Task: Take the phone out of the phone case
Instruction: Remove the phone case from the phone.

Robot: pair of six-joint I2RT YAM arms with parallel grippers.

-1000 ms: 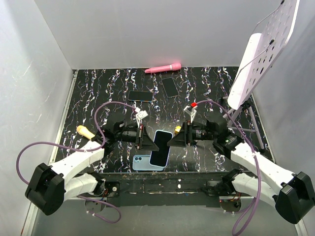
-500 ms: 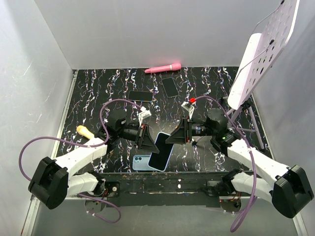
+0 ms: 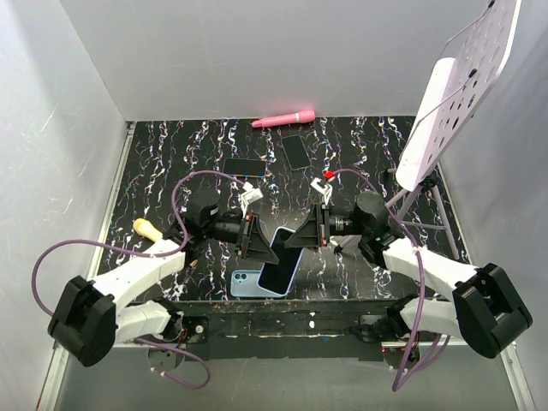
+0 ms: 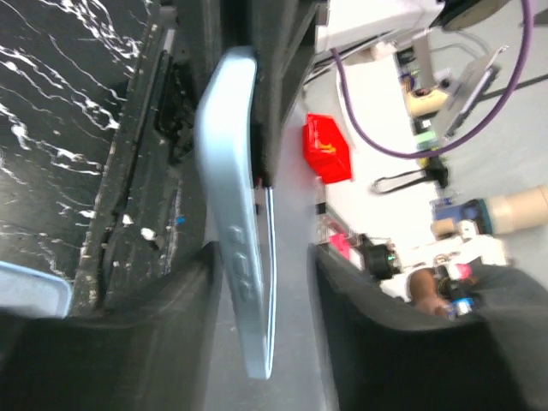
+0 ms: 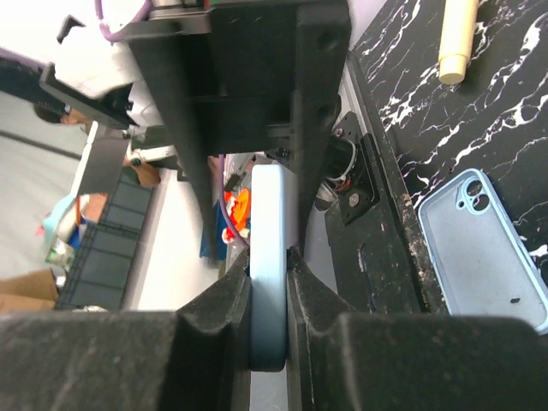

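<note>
The phone (image 3: 280,261), blue-edged with a black screen, hangs tilted above the table's front, between both grippers. My right gripper (image 3: 306,233) is shut on its upper right end; in the right wrist view the fingers (image 5: 224,308) of that gripper (image 5: 270,267) press both faces of the phone (image 5: 272,257). My left gripper (image 3: 256,241) stands open around the other end. In the left wrist view this gripper (image 4: 264,257) has the phone (image 4: 233,214) edge-on beside one finger, with a clear gap to the other. The empty light blue phone case (image 3: 243,283) lies flat beneath, also seen in the right wrist view (image 5: 484,248).
Two black phones (image 3: 245,167) (image 3: 296,151) lie on the marbled mat toward the back, and a pink stick (image 3: 284,117) rests by the back wall. A cream-coloured stick (image 3: 149,229) lies at the left. A white perforated board (image 3: 454,94) on a stand leans over the right side.
My right gripper has closed onto the phone and its arm has shifted left. The left gripper has opened off the phone, which is now more tilted.
</note>
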